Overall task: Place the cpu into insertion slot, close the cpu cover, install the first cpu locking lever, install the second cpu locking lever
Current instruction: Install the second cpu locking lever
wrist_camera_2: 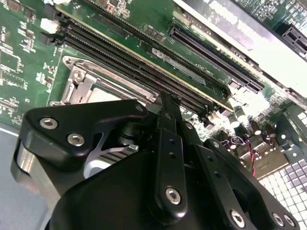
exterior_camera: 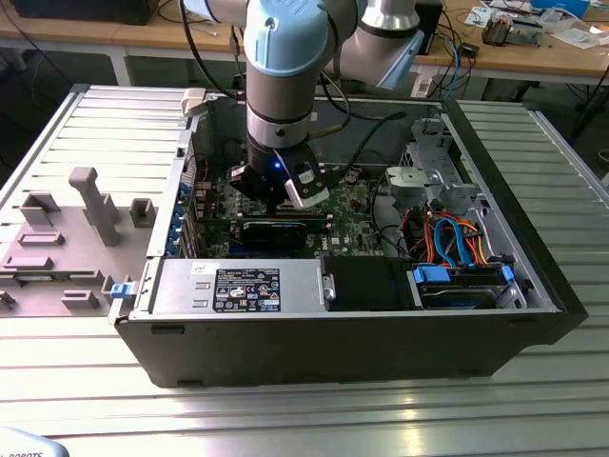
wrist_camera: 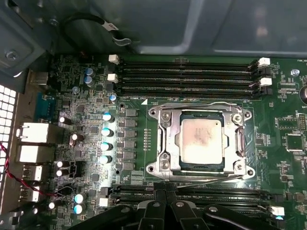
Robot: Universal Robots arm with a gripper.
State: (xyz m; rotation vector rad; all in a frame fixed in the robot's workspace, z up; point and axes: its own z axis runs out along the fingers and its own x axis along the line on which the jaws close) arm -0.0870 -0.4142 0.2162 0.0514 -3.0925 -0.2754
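We're seeing the jaws [wrist_camera: 163, 190] pressed together w/ nothing between them, tips hanging just above the RAM slots [wrist_camera: 192, 194] beside the socket. In the second wrist view the closed jaws [wrist_camera_2: 166, 103] are pointing at the same black slots [wrist_camera_2: 139, 62]. Just beyond, the cpu [wrist_camera: 200, 140] is sitting flat in the insertion slot [wrist_camera: 178, 165], silver top facing up. The cpu cover [wrist_camera: 165, 139] is lying down around it, chip showing thru the window. A thin lever wire [wrist_camera: 211, 178] is running along the socket edge nearest the jaws; whether it's latched we can't tell. In the exterior view the arm [exterior_camera: 281, 86] is reaching down into the open PC case [exterior_camera: 495, 162], which is resting on the ribbed metal desk [exterior_camera: 533, 400].
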